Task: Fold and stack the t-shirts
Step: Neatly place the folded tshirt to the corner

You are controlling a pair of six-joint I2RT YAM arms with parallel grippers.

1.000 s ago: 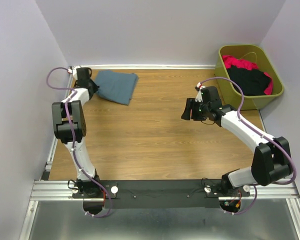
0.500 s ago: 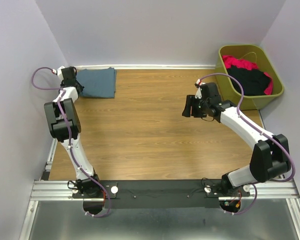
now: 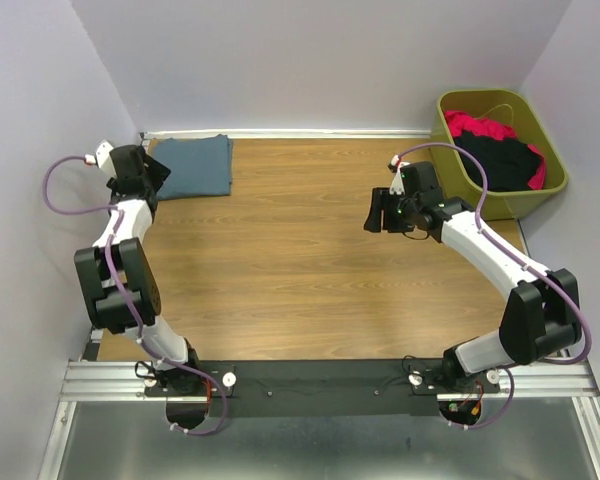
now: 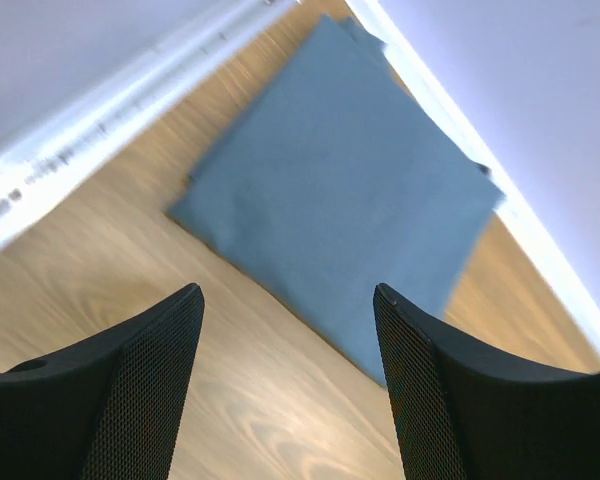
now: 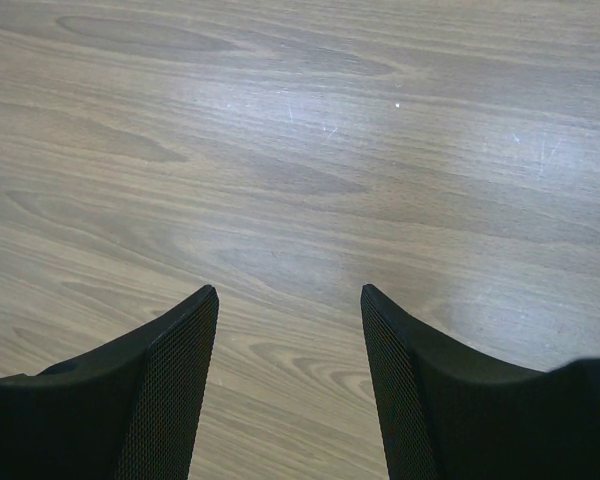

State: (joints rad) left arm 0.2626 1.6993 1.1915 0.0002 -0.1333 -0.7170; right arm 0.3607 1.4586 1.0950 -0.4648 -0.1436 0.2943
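Overhead and wrist views of a wood-grain surface [image 3: 300,270] enclosed by plain pale lavender walls on three sides, with a white strip [image 3: 310,132] along its far edge. The landmark is the olive-green bin [image 3: 446,135], which sits at the far right corner of the surface. Inside the bin lie a black t-shirt [image 3: 500,160] and, toward the bin's far side and right edge, a red-pink t-shirt [image 3: 477,126]; both are crumpled. At the far corner opposite the bin, a slate-blue t-shirt [image 3: 193,166] lies folded into a flat rectangle, close to the white strip and the left wall. The left gripper [image 3: 146,172] hangs at that shirt's edge farthest from the bin; in its wrist view the fingers stand apart with nothing between them, and the folded shirt [image 4: 340,190] lies flat just beyond the fingertips. The right gripper [image 3: 378,212] is near the bin, on its left and nearer side, above bare wood; its fingers are likewise apart and hold nothing. Nothing lies on the wood between the bin and the folded shirt. A purple cable [image 3: 65,190] loops out from the left arm toward the left wall. Both arm bases are bolted to a black rail [image 3: 320,375] at the near edge, well away from the bin.
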